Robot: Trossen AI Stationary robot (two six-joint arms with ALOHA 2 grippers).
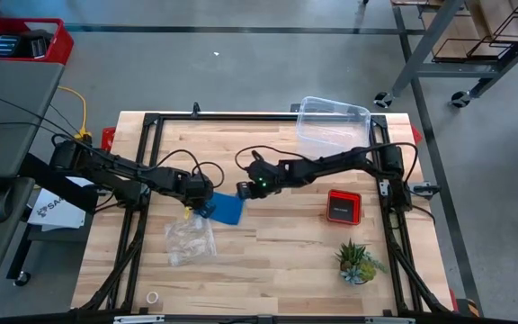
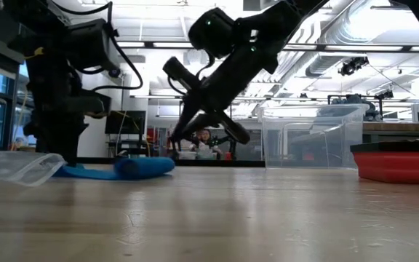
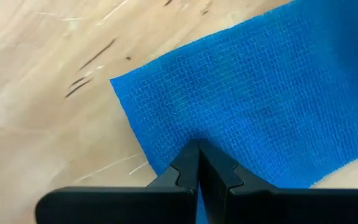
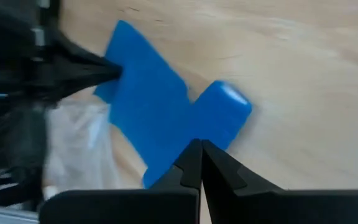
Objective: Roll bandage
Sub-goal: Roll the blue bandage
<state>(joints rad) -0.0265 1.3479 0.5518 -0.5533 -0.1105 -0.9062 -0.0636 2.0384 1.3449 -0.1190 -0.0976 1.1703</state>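
- While both arms are reaching in over the wooden table [image 1: 286, 247], they're meeting near its middle, so everything here is placed off the two grippers.
- The clear box [image 1: 333, 126] is sitting well beyond the right gripper, toward the far edge of the table.
- The crinkled clear bag [image 1: 191, 240] is lying just in front of the left gripper, on the near side, with its edge close to the blue fabric.
- The bandage [image 1: 228, 209] is lying flat on the wood right between the two grippers; in the low view one end is looking rolled up into a fat little tube [image 2: 145, 167].
- The red-and-black square device [image 1: 343, 206] is resting off to the outer side of the right gripper, well apart from it.
- The small potted plant [image 1: 358, 262] is sitting nearer the front edge, farther out than the red device.
- The left gripper [image 1: 203, 203] is pressing down at the bandage's edge with its fingers fully together; can't tell if any fabric is actually pinched.
- The right gripper [image 1: 245, 190] is hanging just past the bandage's other side, fingers closed tight on nothing, tips tilting down toward the roll.
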